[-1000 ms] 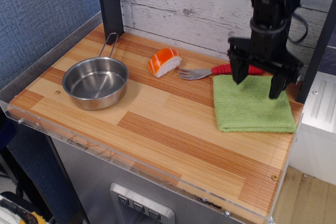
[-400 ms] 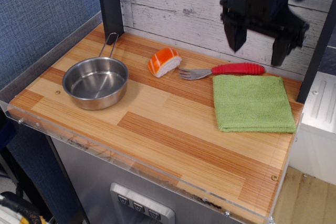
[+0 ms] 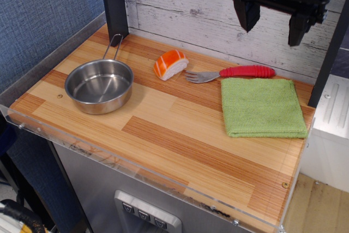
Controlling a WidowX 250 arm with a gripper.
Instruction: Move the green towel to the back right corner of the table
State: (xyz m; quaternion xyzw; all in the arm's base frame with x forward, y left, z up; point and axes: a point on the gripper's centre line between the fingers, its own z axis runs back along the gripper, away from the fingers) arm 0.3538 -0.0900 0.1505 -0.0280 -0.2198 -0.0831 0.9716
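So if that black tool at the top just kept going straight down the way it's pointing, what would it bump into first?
Probably the flat lime-green towel, near its back edge. The open tool hangs above it, though from one view the red-handled fork could be first.

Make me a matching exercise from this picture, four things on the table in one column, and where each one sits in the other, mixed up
Things:
1. green towel
2. steel pan
3. fork
4. salmon sushi piece

Places:
A. left side of the table
B. just behind the towel, red handle pointing right
C. back right corner
D. between the pan and the fork

Pairs: 1-C, 2-A, 3-B, 4-D
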